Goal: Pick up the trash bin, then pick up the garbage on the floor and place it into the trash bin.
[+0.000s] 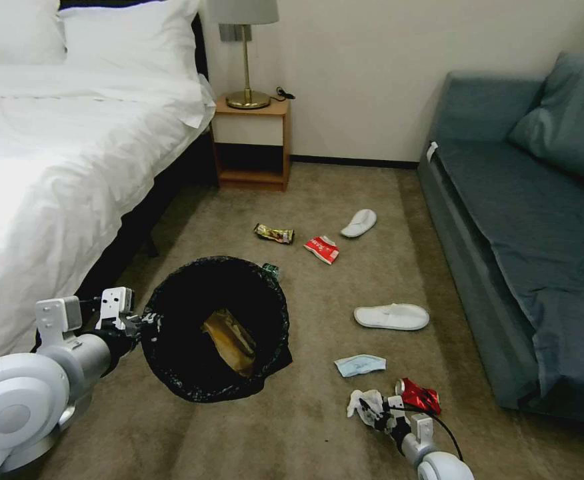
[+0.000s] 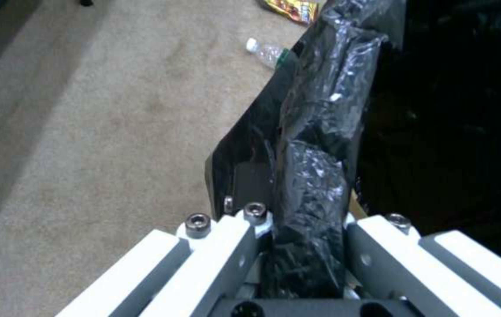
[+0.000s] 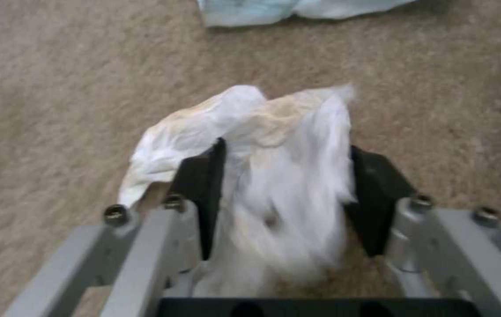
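My left gripper (image 1: 147, 322) is shut on the rim of the trash bin (image 1: 216, 327), holding it tilted above the carpet; its black bag (image 2: 315, 145) is pinched between the fingers. A tan paper bag (image 1: 229, 341) lies inside. My right gripper (image 1: 371, 408) is closing on a crumpled white tissue (image 3: 274, 176) at the lower right, just above the floor (image 1: 305, 427). Near it lie a crushed red can (image 1: 419, 396) and a blue mask (image 1: 360, 364). Two white slippers (image 1: 391, 316) (image 1: 359, 223), a red wrapper (image 1: 322, 249), a gold wrapper (image 1: 274, 233) and a small bottle (image 2: 267, 50) lie farther off.
A white bed (image 1: 59, 173) runs along the left and a blue sofa (image 1: 532, 233) along the right. A wooden nightstand (image 1: 252, 143) with a lamp stands against the back wall. Open carpet lies between bed and sofa.
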